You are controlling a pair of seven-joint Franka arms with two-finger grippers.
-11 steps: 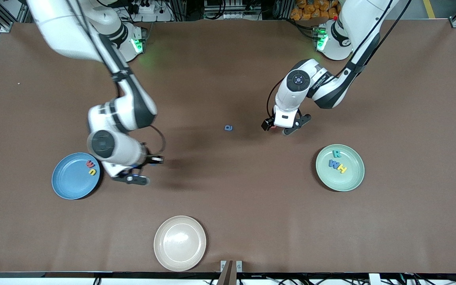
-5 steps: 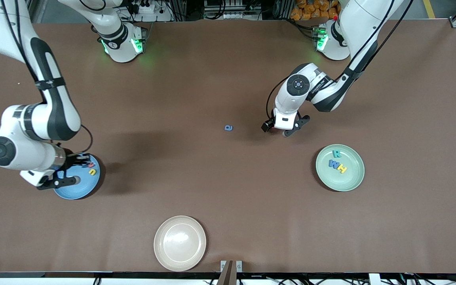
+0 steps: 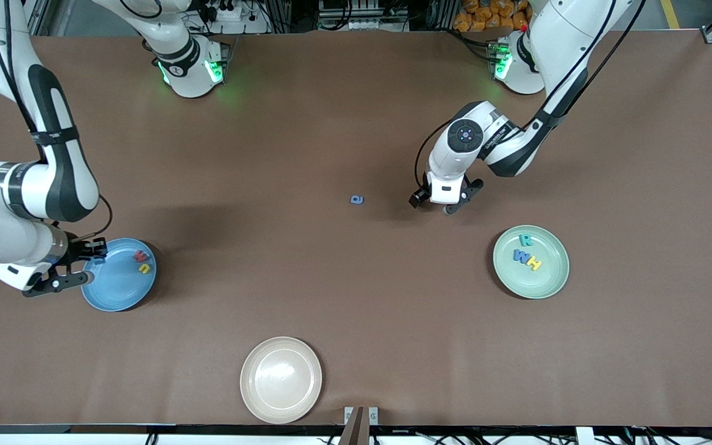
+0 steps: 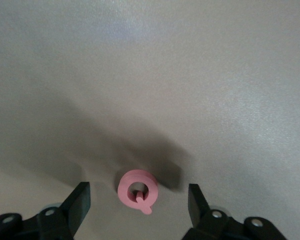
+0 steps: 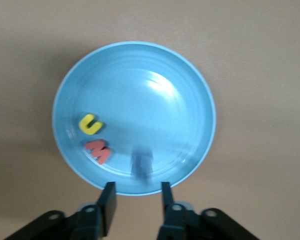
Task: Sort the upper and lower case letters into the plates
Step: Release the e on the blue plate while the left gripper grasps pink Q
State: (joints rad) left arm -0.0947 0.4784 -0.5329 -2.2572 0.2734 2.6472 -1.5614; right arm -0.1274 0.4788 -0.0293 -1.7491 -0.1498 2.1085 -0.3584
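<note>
Your right gripper (image 5: pixel 136 205) hangs parted over the blue plate's (image 5: pixel 190 90) rim, a blurred, perhaps falling letter (image 5: pixel 141 164) below, while your left gripper (image 4: pixel 137 202) straddles the pink Q (image 4: pixel 136 190), unclenched.

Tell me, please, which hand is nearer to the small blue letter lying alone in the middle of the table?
Left. The left hand hangs low beside the blue letter, toward the left arm's end. The right hand is over the light blue plate, much farther away.

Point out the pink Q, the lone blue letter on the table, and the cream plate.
pink Q (image 4: pixel 135 188): left wrist view, on its ring.
blue letter (image 3: pixel 357 199): front view, its middle.
cream plate (image 3: pixel 251 395): front view, on its rim.
</note>
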